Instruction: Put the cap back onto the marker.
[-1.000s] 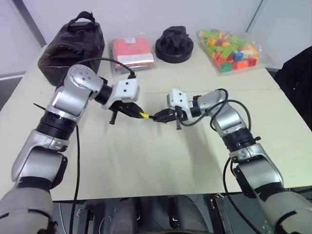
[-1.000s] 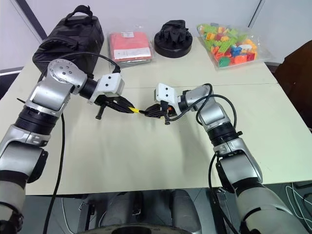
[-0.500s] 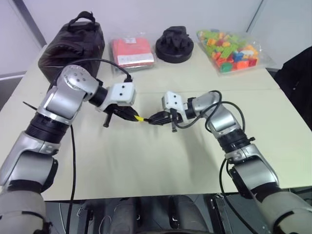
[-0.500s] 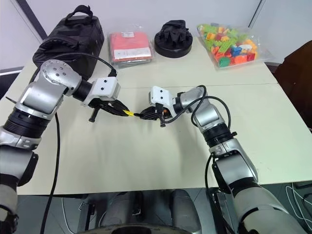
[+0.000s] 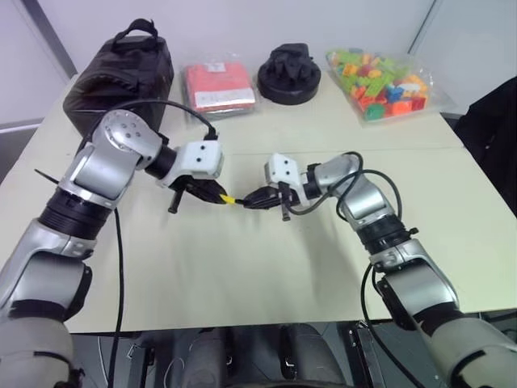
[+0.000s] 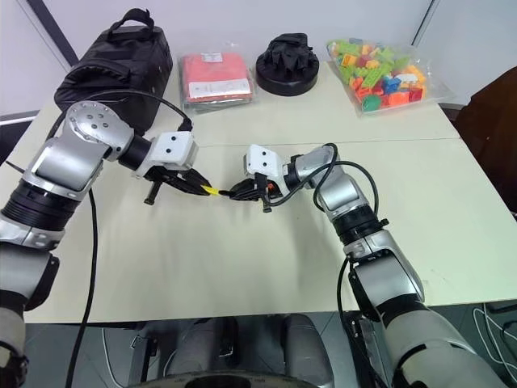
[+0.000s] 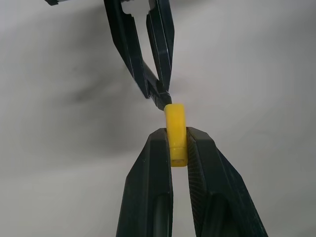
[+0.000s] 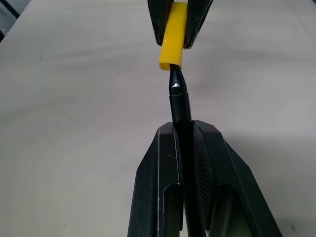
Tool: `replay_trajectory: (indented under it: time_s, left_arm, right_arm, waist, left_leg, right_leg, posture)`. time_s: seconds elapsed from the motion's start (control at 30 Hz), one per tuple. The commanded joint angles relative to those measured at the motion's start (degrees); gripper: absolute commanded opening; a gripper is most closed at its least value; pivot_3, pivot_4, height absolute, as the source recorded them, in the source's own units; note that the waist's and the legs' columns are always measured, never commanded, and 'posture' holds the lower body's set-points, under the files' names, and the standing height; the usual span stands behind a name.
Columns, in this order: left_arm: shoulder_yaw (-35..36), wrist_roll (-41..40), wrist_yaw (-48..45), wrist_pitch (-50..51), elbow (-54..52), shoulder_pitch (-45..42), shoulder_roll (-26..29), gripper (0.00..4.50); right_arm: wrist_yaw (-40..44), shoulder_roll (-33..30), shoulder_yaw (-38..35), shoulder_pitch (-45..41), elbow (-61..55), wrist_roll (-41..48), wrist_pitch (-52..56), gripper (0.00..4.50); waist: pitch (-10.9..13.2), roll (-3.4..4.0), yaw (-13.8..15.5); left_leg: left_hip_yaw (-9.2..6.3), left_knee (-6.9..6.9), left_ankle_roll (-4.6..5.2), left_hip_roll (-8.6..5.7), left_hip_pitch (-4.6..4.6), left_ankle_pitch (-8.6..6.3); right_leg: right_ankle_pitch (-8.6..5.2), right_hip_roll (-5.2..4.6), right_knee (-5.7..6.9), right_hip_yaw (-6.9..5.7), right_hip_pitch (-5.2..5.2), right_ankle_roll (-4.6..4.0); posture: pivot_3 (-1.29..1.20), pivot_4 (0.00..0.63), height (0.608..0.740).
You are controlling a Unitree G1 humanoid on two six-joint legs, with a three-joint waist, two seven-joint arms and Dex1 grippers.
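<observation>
Matte cream table (image 5: 242,267) nearest; above it right gripper (image 8: 185,129) clamps slim black marker (image 8: 178,94), tip entering smooth yellow tubular cap (image 7: 176,133) clamped by left gripper (image 7: 177,136). Far: black fabric bag (image 5: 119,77), glossy plastic bricks (image 5: 380,81).

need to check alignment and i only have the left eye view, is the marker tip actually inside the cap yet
Observer: In the right wrist view the thin black marker has its tip just at the open mouth of the small yellow plastic cap; the cap is not seated.
Operator: is the cap gripped squarely
Observer: In the left wrist view the left end effector is shut on the cap's rear part, with the front part sticking out.
Operator: and the marker
Observer: The right end effector is shut on the marker's barrel, and the marker leans slightly off the cap's axis.
</observation>
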Motion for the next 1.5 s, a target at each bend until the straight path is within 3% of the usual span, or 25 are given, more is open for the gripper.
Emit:
replay_trajectory:
  time_s: [0.03,0.43,0.97,1.5]
  left_arm:
    - [-4.76,1.97,-4.12,-2.64,-1.09,1.35,-1.94,0.03]
    - [-2.74,5.47,-2.32,-2.53,-0.62,2.55,-8.16,0.03]
    - [-0.85,3.03,-4.31,1.93,1.54,4.84,-13.53,0.03]
    - [4.27,2.95,-0.47,-3.45,10.65,5.48,-23.45,0.03]
  right_arm:
    - [-5.45,0.93,-3.57,-4.19,0.13,0.98,0.01,0.00]
    - [-6.48,2.13,-3.89,-4.02,1.05,1.04,0.08,0.00]
    - [-8.84,2.05,-4.83,-3.45,0.65,0.53,-1.67,0.00]
    - [-10.46,3.65,-5.21,-3.09,-1.85,1.13,-1.13,0.00]
  waist:
    - [0.00,0.00,0.04]
    - [0.00,0.00,0.30]
    - [0.00,0.00,0.34]
    - [0.00,0.00,0.17]
  left_leg:
    - [0.01,0.00,0.00,0.00,0.00,0.00]
    - [0.01,0.04,0.00,-0.01,0.00,0.00]
    - [-0.02,0.04,0.00,-0.02,0.00,0.00]
    - [-0.03,0.06,0.00,-0.03,0.00,0.00]
  right_leg:
    - [0.00,0.00,0.00,0.00,0.00,0.00]
    - [0.00,-0.02,0.01,0.00,0.03,0.00]
    - [0.00,-0.02,0.03,-0.01,0.04,0.01]
    - [0.00,-0.03,0.04,-0.01,0.05,0.01]
  posture:
    - [0.00,0.150,0.740]
    - [0.00,0.150,0.740]
    - [0.00,0.150,0.740]
    - [0.00,0.150,0.740]
